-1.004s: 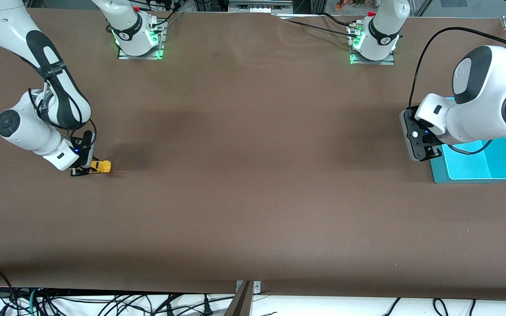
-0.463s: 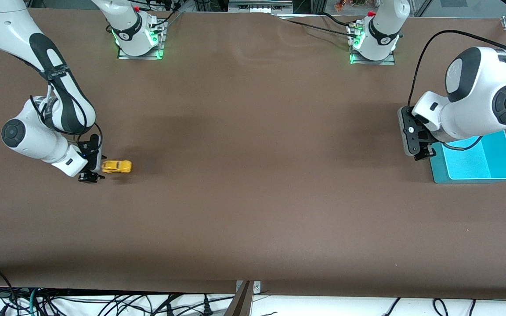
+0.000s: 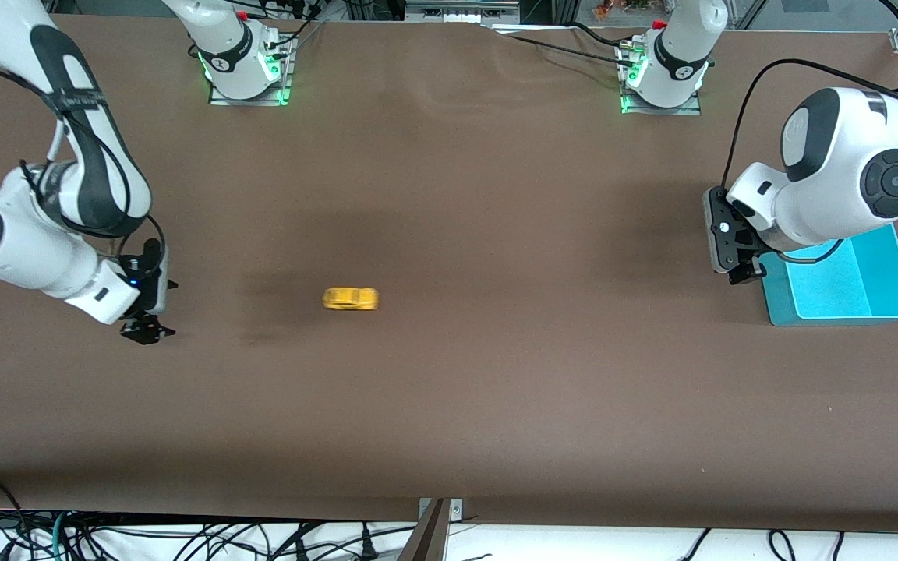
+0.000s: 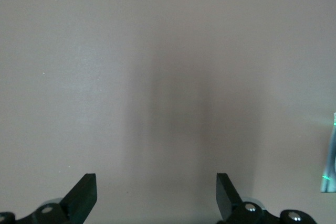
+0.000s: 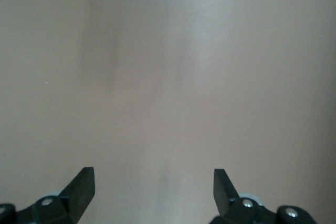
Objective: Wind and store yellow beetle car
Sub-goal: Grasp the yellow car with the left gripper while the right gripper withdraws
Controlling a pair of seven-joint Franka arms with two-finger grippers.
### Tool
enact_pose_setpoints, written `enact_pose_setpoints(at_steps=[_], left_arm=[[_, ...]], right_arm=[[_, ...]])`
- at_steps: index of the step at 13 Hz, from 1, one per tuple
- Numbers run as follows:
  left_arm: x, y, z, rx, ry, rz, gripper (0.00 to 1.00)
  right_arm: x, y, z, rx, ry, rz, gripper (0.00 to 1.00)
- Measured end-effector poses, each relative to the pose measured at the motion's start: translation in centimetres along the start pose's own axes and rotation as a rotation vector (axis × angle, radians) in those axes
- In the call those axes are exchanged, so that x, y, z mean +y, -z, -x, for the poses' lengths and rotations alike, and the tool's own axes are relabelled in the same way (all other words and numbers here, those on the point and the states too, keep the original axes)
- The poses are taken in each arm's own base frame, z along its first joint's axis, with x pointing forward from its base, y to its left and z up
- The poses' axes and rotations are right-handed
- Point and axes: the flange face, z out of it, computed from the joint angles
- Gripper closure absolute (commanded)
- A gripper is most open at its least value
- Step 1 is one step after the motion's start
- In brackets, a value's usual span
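Observation:
The yellow beetle car (image 3: pixel 350 298) stands free on the brown table, between the two arms and closer to the right arm's end; it looks blurred. My right gripper (image 3: pixel 145 329) is open and empty, raised over the table, well apart from the car. Its wrist view shows only bare table between the open fingers (image 5: pixel 84 184). My left gripper (image 3: pixel 743 273) is open and empty, beside the turquoise bin (image 3: pixel 893 300). Its wrist view (image 4: pixel 156 182) shows bare table; the car is out of both wrist views.
The bin is empty and sits at the left arm's end of the table. A pale sliver (image 4: pixel 331 156) shows at the edge of the left wrist view. The arm bases (image 3: pixel 246 70) (image 3: pixel 663 74) stand along the table's far edge.
The car has left the right gripper and rolled across the table toward the left arm's end. The right gripper has opened and drawn back. The left arm shifted slightly.

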Motion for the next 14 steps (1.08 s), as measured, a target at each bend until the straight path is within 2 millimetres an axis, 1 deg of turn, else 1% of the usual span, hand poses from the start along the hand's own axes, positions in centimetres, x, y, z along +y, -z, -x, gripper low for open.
enact_pose_setpoints(at_steps=[2,3,4,5,8,9,11,12,13,14], left_arm=[[0.3,-2.3,1.4,0.001,0.008,0.013,0.00],[0.5,-3.3,1.9,0.002,0.013,0.017,0.00],[0.7,-4.2,2.2,0.001,0.016,0.024,0.00],[1.0,-4.9,2.3,0.000,0.017,0.034,0.00],[1.2,-6.6,2.6,0.004,-0.010,-0.002,0.00],[1.1,-7.1,3.0,0.008,-0.028,-0.025,0.00],[0.8,-7.8,4.6,0.014,-0.043,-0.052,0.00],[0.6,-7.8,5.6,0.017,-0.043,-0.063,0.00],[0.2,-7.7,6.4,0.020,-0.041,-0.083,0.00],[-0.2,-7.9,6.9,0.022,-0.036,-0.109,0.00]], right_arm=[[-0.3,4.8,-0.7,-0.015,0.002,0.017,0.00],[-0.6,6.7,-1.1,-0.013,-0.001,0.017,0.00],[-0.9,8.1,-1.4,-0.012,-0.007,0.015,0.00],[-1.1,8.8,-1.6,-0.013,-0.021,0.015,0.00],[-1.1,8.5,-1.4,-0.010,-0.067,0.008,0.00],[-1.1,8.4,-1.4,-0.010,-0.084,0.007,0.00],[-1.1,8.7,-1.4,-0.011,-0.151,0.012,0.00],[-1.0,9.3,-1.5,-0.013,-0.207,0.021,0.00],[-1.0,10.3,-1.6,-0.016,-0.279,0.032,0.00],[-1.1,11.8,-1.8,-0.020,-0.351,0.051,0.00]])
